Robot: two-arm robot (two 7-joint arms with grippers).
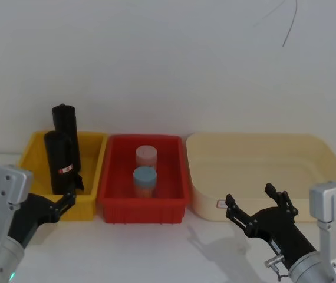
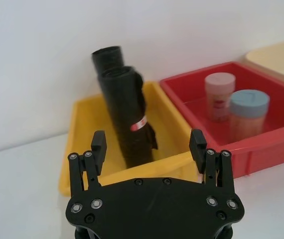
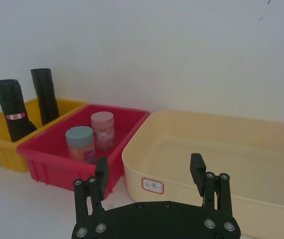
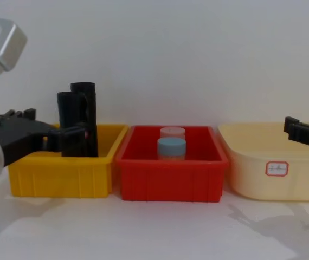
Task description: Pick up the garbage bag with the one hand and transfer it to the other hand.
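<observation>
The left tool [image 2: 148, 137] and right tool [image 3: 150, 162] are black, fork-fingered and studded with silver screws [image 2: 96, 203]. Silver-grey housings cap the left arm [image 1: 6, 188] and right arm [image 1: 331, 206]; a green light [image 1: 10, 276] glows on the left.

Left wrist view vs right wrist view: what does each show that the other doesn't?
Left wrist adds: the left gripper, fingers open, facing the banded bag across the yellow bin's front wall. Right wrist adds: the right gripper, fingers open, before the cream bin, and that bin's white label. Both: the bag and plain roll standing in the yellow bin, two jars in the red bin.
</observation>
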